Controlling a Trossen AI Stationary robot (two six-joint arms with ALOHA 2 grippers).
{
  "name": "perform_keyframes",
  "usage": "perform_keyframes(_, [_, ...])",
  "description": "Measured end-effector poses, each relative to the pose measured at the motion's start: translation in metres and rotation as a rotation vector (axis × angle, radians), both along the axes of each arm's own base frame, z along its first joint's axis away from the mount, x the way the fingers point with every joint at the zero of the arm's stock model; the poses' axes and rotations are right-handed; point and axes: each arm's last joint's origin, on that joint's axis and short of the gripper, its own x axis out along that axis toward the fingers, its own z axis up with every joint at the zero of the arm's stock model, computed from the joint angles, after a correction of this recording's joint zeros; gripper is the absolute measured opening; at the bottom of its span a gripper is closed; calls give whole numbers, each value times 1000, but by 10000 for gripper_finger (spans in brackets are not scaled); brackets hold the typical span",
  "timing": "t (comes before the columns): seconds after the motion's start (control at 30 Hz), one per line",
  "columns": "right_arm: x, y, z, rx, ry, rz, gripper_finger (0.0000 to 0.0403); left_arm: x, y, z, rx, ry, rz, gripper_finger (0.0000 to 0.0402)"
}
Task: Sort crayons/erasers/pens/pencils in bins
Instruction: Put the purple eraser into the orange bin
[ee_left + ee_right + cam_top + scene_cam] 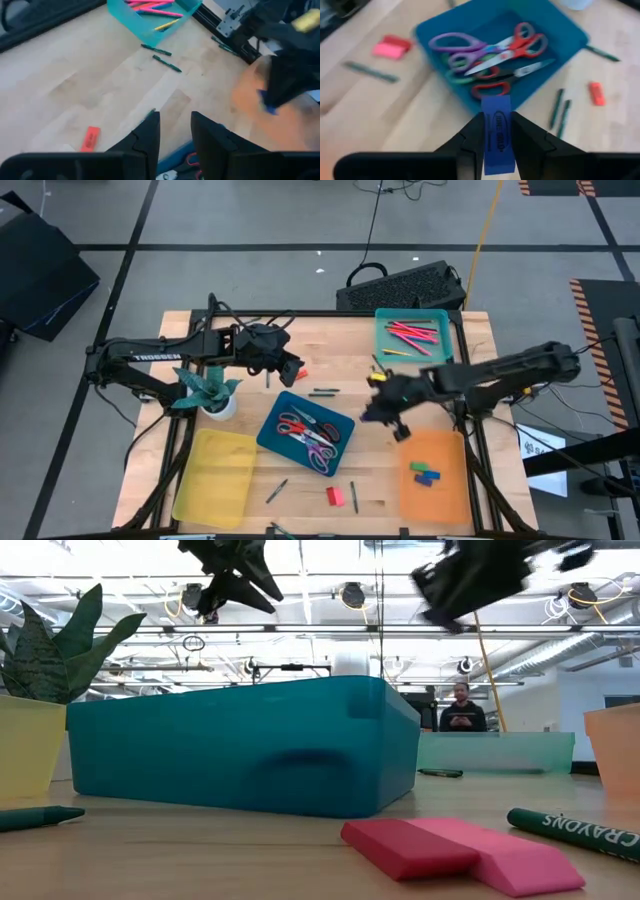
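Right pincer (496, 131) pinching a blue eraser (497, 134) between both fingers, hovering above the table (330, 350) between the dark blue bin (272, 427) and the orange bin (450, 485). Eraser showing as a flat rectangular block with dark lettering on one face, long axis running along the fingers and its free end pointing out past the fingertips toward the dark blue bin. Lying inside that bin: several scissors (490, 57) with red, purple and green handles. Resting in the orange bin: a green eraser (419, 467) and two blue ones (427, 477), close together. Sitting on the table near the front edge, just beside each other: a red eraser (333, 496) and a pink eraser (520, 858). Lying apart on the table near the left arm: one more red eraser (90, 138). Scattered on the bare wood around the bins: dark green crayons (560, 111). Holding pink and yellow sticks at the far side: the teal bin (384, 340). Standing at the left: a potted plant (212, 393), with the yellow bin (214, 475) in front of it. Left pincer (175, 132) hanging over the table behind the dark blue bin, fingers slightly parted and gripping nothing.
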Motion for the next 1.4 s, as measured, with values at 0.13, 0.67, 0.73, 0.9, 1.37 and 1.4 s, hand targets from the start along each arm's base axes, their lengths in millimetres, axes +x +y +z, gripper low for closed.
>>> perform_keyframes(0.13, [-25,32,6,-8,55,28,75,-1,5,0,46,8,57,113])
perform_keyframes(0.67, [-92,103,-24,43,560,12,75,-10,32,-3,85,74,147,113])
perform_keyframes(0.73, [-97,108,-33,38,607,11,75,-12,33,-5,81,91,153,113])
perform_keyframes(0.9, [-110,111,-59,-2,696,-9,75,-12,34,-6,80,102,152,113])
perform_keyframes(1.37, [-118,101,-115,-87,824,-32,75,-13,33,-6,11,92,151,113])
perform_keyframes(1.4, [-118,101,-117,-94,826,-23,76,-13,33,-7,7,94,156,113])
